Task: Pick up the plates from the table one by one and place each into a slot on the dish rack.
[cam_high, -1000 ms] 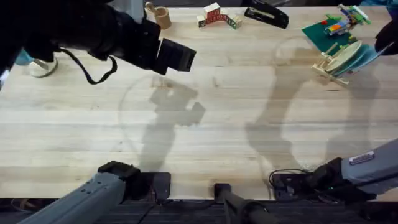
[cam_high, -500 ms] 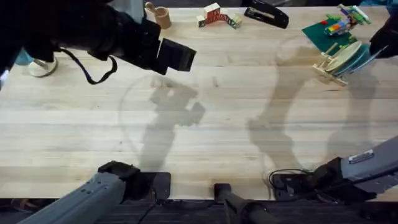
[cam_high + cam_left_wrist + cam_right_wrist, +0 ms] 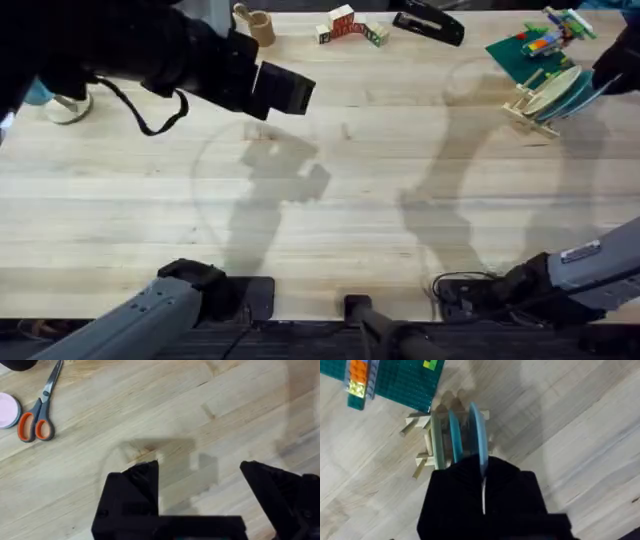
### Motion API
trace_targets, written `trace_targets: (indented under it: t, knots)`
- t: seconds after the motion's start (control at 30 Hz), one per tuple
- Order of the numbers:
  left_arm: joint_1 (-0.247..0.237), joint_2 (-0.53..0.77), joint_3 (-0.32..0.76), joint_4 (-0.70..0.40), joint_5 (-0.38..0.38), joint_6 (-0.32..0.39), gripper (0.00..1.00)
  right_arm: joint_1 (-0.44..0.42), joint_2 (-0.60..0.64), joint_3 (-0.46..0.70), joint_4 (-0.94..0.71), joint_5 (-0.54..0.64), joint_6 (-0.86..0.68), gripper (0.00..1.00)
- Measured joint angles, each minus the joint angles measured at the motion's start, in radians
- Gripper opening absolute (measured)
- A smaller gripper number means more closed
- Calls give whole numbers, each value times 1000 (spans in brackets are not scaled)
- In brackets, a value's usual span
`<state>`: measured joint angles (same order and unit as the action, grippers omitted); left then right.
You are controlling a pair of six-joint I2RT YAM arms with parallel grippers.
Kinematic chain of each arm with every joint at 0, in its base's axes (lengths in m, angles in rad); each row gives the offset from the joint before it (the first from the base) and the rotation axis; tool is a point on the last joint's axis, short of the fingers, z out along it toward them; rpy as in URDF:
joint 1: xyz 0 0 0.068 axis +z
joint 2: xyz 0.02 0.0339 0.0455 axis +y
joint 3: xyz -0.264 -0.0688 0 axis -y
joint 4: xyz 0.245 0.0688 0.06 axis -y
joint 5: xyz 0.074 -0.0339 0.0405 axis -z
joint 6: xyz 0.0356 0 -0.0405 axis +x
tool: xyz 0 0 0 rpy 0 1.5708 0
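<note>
While the right end effector (image 3: 482, 485) is clenched on the rim of a thin light blue round plate (image 3: 479, 435), that plate stands on edge in a slot of the small pale-wood dish rack (image 3: 427, 447). A second, teal round plate (image 3: 454, 435) stands upright in the neighbouring slot, just beside the first and parallel to it. A pale third disc (image 3: 436, 440) occupies the next slot along. In the overhead view the rack (image 3: 528, 105) sits at the far right of the light wood butcher-block surface (image 3: 400, 180), with the plates (image 3: 562, 92) leaning in it and the right end effector (image 3: 615, 65) at their outer edge. A green building-brick baseplate with coloured bricks (image 3: 530, 45) lies just behind the rack, close to its legs.

The left end effector (image 3: 200, 472) is released: its two black fingers (image 3: 142, 480) stand well apart above bare wood and grasp nothing. In the overhead view the left arm (image 3: 150, 55) shows large and dark at the far left of the surface. Orange-handled scissors (image 3: 40, 410) lie on the wood beyond the left fingers, with a small pink round dish (image 3: 7, 410) just beside the handles. Small coloured wooden blocks (image 3: 350, 25) and a black stapler (image 3: 428, 22) lie along the far edge of the surface.
</note>
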<state>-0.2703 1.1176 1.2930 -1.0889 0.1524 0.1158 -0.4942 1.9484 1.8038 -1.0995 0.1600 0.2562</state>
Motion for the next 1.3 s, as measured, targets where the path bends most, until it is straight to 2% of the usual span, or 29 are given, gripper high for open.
trace_targets:
  t: [0.53,0.67,0.77,1.3]
  knots:
    - [0,0,0,0,0,-15,993,0,0,0,0,0,0,34]
    - [0,0,0,0,0,-19,994,0,0,0,0,0,0,134]
    - [0,0,0,0,0,-19,993,0,0,0,0,0,0,170]
    - [0,0,0,0,0,-19,994,0,-15,0,-13,0,0,172]
